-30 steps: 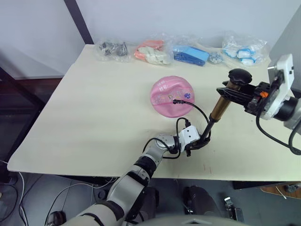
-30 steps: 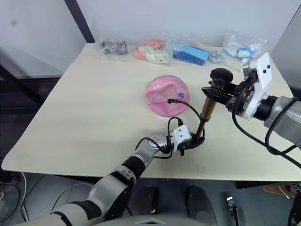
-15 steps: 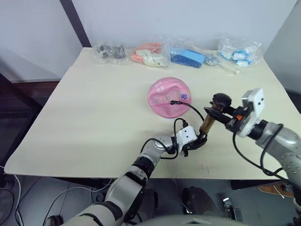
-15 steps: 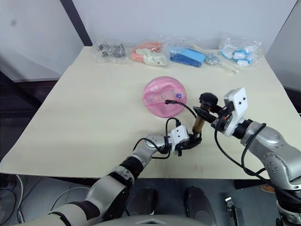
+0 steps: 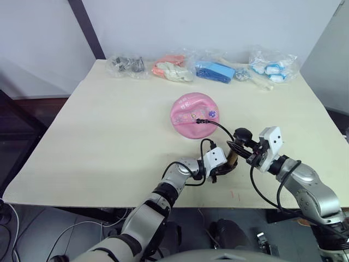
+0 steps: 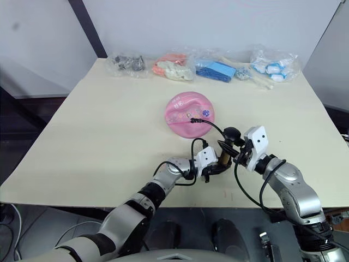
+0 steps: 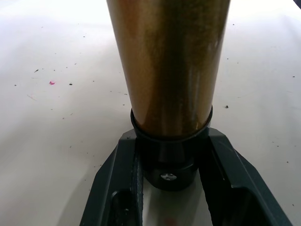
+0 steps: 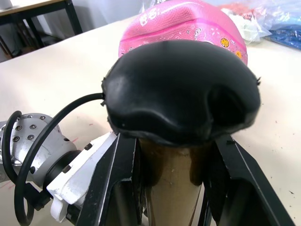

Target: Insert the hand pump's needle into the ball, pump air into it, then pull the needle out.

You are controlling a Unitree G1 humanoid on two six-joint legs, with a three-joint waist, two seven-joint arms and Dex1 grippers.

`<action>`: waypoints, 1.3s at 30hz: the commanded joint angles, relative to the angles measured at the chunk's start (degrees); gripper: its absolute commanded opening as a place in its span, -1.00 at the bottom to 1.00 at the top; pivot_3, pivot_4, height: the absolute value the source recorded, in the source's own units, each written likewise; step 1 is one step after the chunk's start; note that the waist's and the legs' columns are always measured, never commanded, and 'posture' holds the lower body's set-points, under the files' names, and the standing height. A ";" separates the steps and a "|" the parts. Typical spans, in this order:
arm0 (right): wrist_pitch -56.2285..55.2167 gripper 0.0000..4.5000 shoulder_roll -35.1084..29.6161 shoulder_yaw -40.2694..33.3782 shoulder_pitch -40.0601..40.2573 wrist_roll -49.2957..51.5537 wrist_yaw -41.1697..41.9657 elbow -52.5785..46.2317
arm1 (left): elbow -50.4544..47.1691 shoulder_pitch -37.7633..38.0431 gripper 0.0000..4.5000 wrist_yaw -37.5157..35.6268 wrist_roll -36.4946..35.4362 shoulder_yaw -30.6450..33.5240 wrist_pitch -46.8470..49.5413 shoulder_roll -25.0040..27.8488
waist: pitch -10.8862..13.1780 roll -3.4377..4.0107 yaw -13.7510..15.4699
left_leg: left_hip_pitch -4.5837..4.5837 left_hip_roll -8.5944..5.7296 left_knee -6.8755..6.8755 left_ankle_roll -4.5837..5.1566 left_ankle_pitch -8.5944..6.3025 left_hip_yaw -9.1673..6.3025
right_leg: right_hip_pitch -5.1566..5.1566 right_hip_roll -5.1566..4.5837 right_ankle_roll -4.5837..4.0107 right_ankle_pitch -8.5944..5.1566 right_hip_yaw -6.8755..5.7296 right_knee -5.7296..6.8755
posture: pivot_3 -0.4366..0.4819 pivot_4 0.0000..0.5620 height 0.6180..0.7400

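left hand (image 5: 222,170) clamped, right hand (image 5: 244,150) clamped

No legible text, brand or number anywhere. The ball (image 8: 188,28) carries small printed marks and cartoon stickers on its pink skin, too small and blurred to read. Contents of the clear bags (image 5: 218,68) at the far bench edge show no readable labels.

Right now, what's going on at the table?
The robot is pumping the ball. The left gripper clamps the base of the hand pump, which stands upright on the table. The right gripper grips just under the black handle. The hose runs to the needle, seated in the pink ball.
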 commanded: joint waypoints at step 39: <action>7.98 -0.53 -4.46 5.69 0.71 2.76 0.46 2.47 | 1.43 1.80 -0.50 -2.18 1.54 -1.56 0.87 0.35 | 0.40 0.11 0.02 | -0.62 -0.08 0.16 0.01 0.01 0.04 | -0.50 -0.01 0.31 0.16 -0.06 0.01 | -0.05 -0.47 1.00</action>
